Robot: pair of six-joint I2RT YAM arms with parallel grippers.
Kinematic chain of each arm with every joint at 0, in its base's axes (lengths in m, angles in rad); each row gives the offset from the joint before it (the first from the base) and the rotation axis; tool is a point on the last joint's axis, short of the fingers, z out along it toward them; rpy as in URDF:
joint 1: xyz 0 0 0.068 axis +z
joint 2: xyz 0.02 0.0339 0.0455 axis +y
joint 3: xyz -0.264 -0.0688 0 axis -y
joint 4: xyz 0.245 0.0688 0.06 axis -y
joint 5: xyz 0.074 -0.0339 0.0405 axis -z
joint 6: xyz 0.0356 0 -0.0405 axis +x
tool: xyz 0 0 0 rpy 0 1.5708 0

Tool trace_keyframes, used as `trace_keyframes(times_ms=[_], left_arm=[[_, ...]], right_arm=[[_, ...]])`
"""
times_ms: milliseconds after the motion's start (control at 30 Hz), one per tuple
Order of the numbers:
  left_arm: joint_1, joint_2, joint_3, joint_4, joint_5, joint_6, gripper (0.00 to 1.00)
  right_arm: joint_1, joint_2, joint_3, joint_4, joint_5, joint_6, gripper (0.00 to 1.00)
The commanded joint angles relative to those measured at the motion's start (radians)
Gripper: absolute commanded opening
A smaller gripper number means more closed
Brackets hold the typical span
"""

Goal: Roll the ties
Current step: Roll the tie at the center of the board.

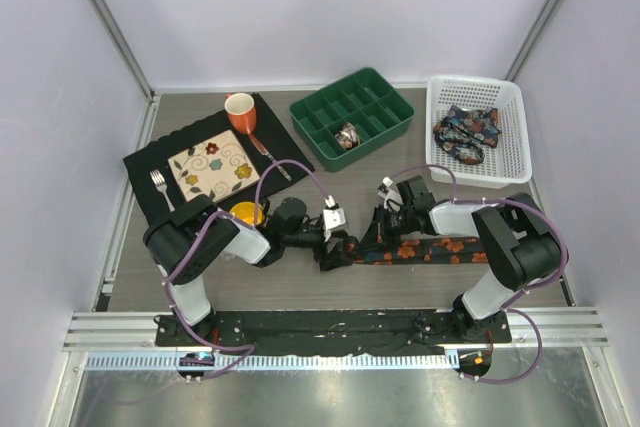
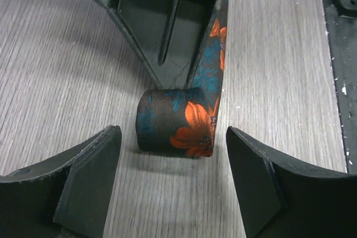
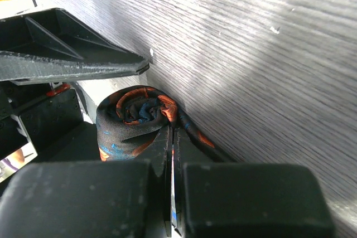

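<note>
Tie (image 1: 430, 248) is lying as a strip on the table (image 1: 400, 282) in the top view, btw the two arms, w/ its coil (image 1: 338, 254) at the left end. Your left gripper (image 1: 334, 247) is sitting at that coil, and your right gripper (image 1: 372, 237) is reaching in just beside it. More ties (image 1: 465, 132) are lying in the white basket (image 1: 512, 132), and one rolled tie (image 1: 347, 135) is sitting in a compartment of the green tray (image 1: 395, 107).

Left wrist view: the coil is lying on its side on the wood. Your left fingers (image 2: 89, 176) are standing wide apart either side, neither touching it. The strip is climbing from the coil up to the right gripper.

Right wrist view: your right jaws are pressing together, clamping the strip right next to the coil.
</note>
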Motion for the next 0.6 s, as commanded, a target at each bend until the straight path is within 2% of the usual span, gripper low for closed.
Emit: trace_keyframes(times_ms=[0,233,267,333,367,433,467,567], left_arm=[[-0.010,-0.004,0.030,0.088,0.041,-0.002,0.80],[-0.022,0.014,0.062,0.071,0.026,0.004,0.70],[-0.023,0.017,0.066,0.065,0.027,0.007,0.61],[-0.023,0.022,0.062,0.054,0.029,0.013,0.52],[-0.023,0.020,0.058,0.049,0.037,0.018,0.40],[-0.023,0.016,0.043,0.019,0.044,0.030,0.31],[-0.023,0.011,0.032,0.007,0.052,0.053,0.27],[-0.023,-0.007,-0.011,-0.076,0.047,0.114,0.28]], right_arm=[[0.019,0.044,-0.042,-0.125,0.212,-0.086,0.01],[0.032,0.038,-0.039,-0.123,0.210,-0.090,0.01],[0.032,0.037,-0.041,-0.123,0.210,-0.089,0.01],[0.033,0.035,-0.036,-0.123,0.206,-0.092,0.01],[0.033,0.034,-0.032,-0.126,0.205,-0.092,0.01],[0.033,0.025,-0.024,-0.128,0.205,-0.089,0.01],[0.033,0.018,-0.013,-0.131,0.205,-0.089,0.01],[0.032,-0.020,0.031,-0.170,0.207,-0.083,0.01]])
